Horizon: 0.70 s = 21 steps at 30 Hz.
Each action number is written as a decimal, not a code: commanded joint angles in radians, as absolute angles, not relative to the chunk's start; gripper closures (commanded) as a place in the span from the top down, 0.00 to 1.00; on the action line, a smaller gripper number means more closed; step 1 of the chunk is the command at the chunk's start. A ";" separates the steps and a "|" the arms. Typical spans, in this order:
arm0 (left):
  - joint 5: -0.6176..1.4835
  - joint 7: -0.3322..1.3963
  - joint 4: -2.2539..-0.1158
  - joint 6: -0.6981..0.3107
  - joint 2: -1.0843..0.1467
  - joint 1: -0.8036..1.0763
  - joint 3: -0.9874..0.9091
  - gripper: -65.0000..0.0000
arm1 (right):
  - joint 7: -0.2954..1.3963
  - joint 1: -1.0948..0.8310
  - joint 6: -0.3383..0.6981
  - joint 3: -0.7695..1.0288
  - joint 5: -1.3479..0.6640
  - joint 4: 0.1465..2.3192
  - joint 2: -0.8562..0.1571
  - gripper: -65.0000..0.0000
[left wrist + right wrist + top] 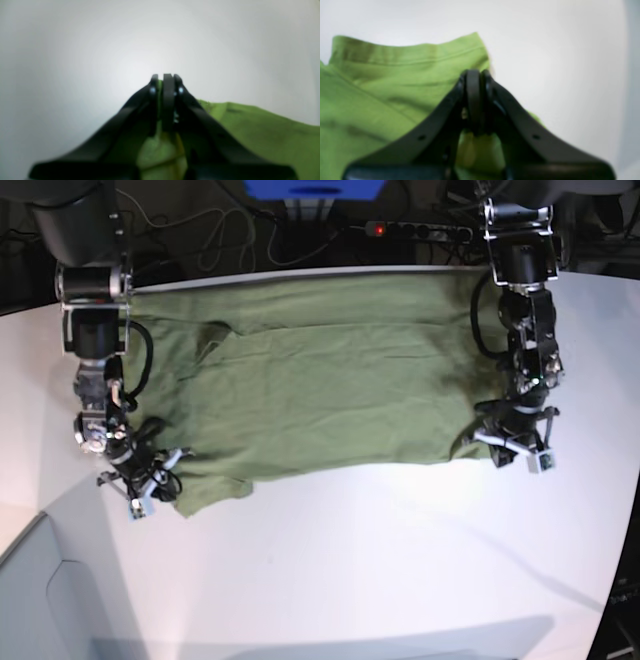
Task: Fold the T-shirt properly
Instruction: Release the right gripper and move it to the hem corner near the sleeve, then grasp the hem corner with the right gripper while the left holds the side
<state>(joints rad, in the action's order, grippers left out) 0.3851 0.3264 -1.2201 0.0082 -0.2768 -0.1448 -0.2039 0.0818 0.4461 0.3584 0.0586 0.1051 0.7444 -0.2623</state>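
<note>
The T-shirt [330, 380], soft and limp, is best taken at its near corners; there it is clamped by the right gripper [475, 75] and left gripper [166, 77].

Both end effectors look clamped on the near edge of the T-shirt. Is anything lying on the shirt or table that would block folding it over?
Nothing visible does. The T-shirt lies spread on the white table, with the left end effector and right end effector shut on its near edge. The cloth's top is bare.
</note>
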 commanded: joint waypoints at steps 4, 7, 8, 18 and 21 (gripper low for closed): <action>0.392 0.303 -1.273 0.005 -0.288 -0.147 -0.206 0.00 | 0.093 0.430 0.352 0.110 0.093 0.894 -0.277 0.00; 0.392 0.303 -1.302 0.005 -0.288 -0.134 -0.208 0.00 | 0.127 0.381 0.352 0.130 0.090 0.997 -0.277 0.00; 0.392 0.303 -1.310 0.005 -0.288 -0.130 -0.208 0.00 | 0.133 0.364 0.352 0.139 0.090 1.027 -0.277 0.00; 0.392 0.302 -1.339 0.004 -0.288 -0.104 -0.208 0.00 | 0.147 0.297 0.355 0.191 0.093 1.122 -0.278 0.00; 0.392 0.300 -1.339 0.004 -0.288 -0.104 -0.208 0.00 | 0.151 0.305 0.355 0.183 0.094 1.121 -0.278 0.00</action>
<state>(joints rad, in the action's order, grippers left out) 0.3882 0.3256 -1.3174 0.0071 -0.2768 -0.0898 -0.2039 0.1776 0.2756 0.3588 0.1818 0.1051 1.1019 -0.2642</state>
